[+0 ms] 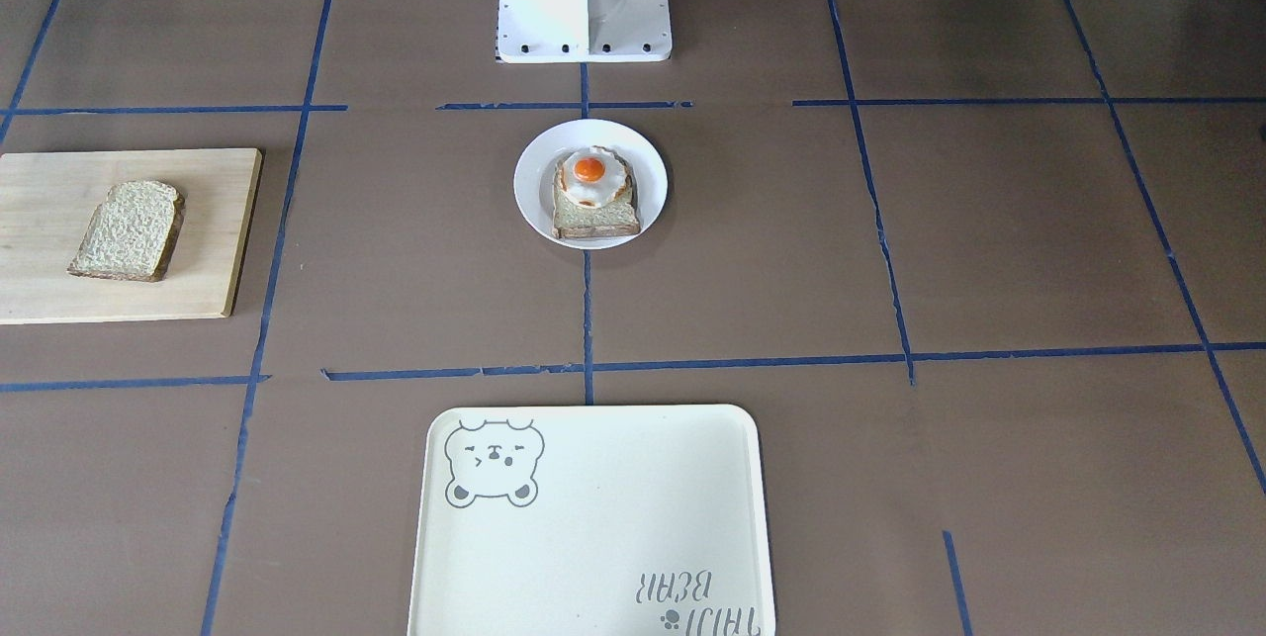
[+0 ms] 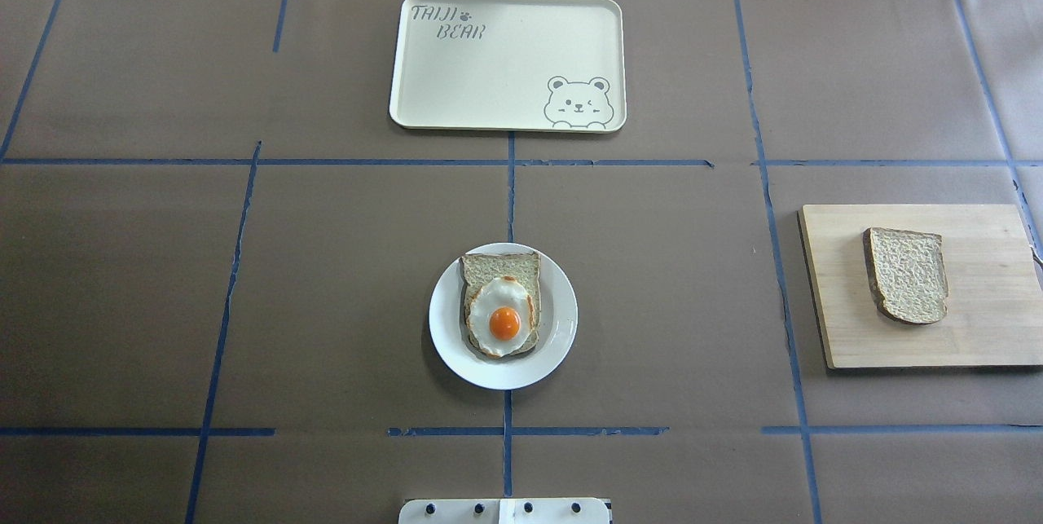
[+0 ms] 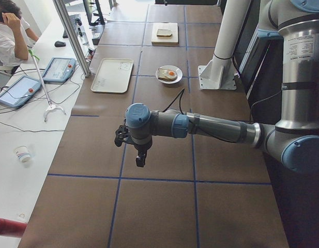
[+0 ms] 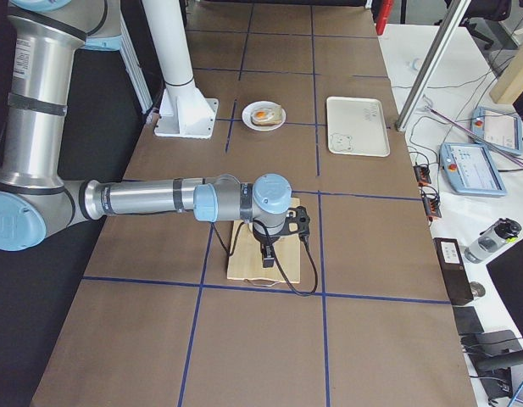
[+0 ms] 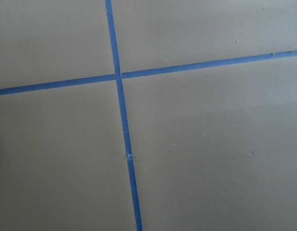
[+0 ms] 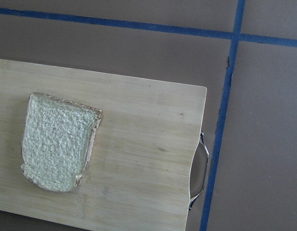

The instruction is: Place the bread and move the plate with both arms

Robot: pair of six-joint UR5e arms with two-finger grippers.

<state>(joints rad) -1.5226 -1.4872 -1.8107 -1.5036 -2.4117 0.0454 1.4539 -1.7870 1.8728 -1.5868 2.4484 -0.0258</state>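
On the board (image 2: 978, 336) at the right end of the tabletop (image 2: 326, 304), the bread (image 2: 907, 275) is lying flat and untouched, and the right end effector (image 4: 266, 253) is hovering over that board. Whether it is spread I cannot tell, nor the left end effector (image 3: 141, 156), which is hanging over bare brown surface. The plate (image 2: 444, 332) is sitting at the centre, carrying egg toast (image 2: 501, 308). Judging by this, the bread pick is only starting: descend, then pinch the slice.

1. One plain bread slice (image 2: 907, 275) was there.
2. One toast slice (image 2: 499, 267) carried one fried egg (image 2: 501, 316).
3. One white plate (image 2: 558, 320) was counted.
4. One cream tray (image 2: 505, 59) and one wooden board (image 2: 978, 336) were present.
5. Two arms showed: the left arm (image 3: 211, 126) and the right arm (image 4: 151, 199).
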